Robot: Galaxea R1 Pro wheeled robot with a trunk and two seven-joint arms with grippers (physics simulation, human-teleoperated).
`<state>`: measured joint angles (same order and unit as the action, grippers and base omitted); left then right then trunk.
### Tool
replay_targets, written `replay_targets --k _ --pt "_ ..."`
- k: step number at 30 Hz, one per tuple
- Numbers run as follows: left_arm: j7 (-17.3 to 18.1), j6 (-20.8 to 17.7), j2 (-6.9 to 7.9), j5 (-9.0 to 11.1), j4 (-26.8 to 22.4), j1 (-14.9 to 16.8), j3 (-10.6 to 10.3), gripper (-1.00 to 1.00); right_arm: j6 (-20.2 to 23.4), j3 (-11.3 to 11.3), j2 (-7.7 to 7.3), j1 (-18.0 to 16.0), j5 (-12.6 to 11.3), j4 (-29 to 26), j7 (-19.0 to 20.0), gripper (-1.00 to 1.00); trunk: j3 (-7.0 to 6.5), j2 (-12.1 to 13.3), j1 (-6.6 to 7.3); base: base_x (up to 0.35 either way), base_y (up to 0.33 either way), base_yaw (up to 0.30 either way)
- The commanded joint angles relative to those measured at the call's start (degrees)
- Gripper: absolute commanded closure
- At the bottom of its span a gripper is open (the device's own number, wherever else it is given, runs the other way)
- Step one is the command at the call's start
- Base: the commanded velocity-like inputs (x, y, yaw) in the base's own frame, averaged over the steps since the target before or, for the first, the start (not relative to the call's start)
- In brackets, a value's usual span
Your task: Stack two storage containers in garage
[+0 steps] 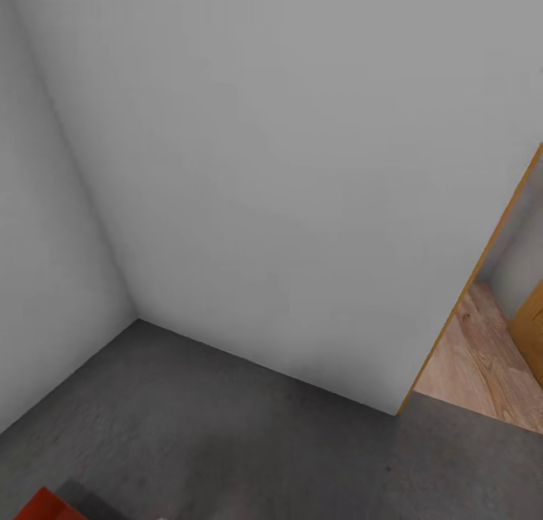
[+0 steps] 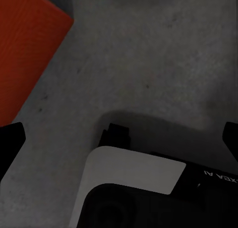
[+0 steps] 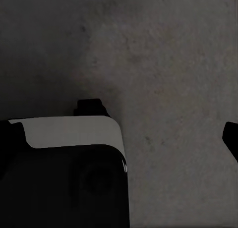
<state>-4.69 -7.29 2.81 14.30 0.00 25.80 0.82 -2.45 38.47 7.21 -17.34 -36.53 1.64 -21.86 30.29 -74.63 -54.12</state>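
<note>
1 storage container (image 2: 25, 49) on garage floor (image 1: 249, 437), nr corner.

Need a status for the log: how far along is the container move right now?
Partly done, it seems. The robot is in the garage: grey concrete floor, pale walls, doorway to wood planking at right. One orange-red container sits on the concrete at the robot's left. Both grippers look open and hold nothing, left fingers and right fingers spread. A second container and the stack aren't visible.
</note>
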Motion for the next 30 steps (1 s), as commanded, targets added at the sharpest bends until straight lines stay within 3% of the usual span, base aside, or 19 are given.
replay_targets --k 1,10,30 --pt "-0.13 -0.18 0.00 0.31 0.00 0.04 0.06 -1.00 -0.26 0.47 0.00 -0.06 -0.56 0.18 -0.02 -1.00 0.05 -0.03 0.00 0.000 0.000 -0.039" --pt "-0.13 -0.18 0.00 0.36 0.00 0.04 0.06 -1.00 -1.07 0.42 -0.34 -0.06 -0.44 0.15 -0.02 -1.00 0.05 -0.03 0.00 0.000 0.000 -0.087" --pt "-0.10 -0.01 0.00 0.29 -0.01 0.04 0.06 -1.00 -1.06 0.47 -0.18 -0.06 -0.56 0.19 -0.02 -1.00 0.05 -0.03 0.00 0.000 0.000 -0.252"
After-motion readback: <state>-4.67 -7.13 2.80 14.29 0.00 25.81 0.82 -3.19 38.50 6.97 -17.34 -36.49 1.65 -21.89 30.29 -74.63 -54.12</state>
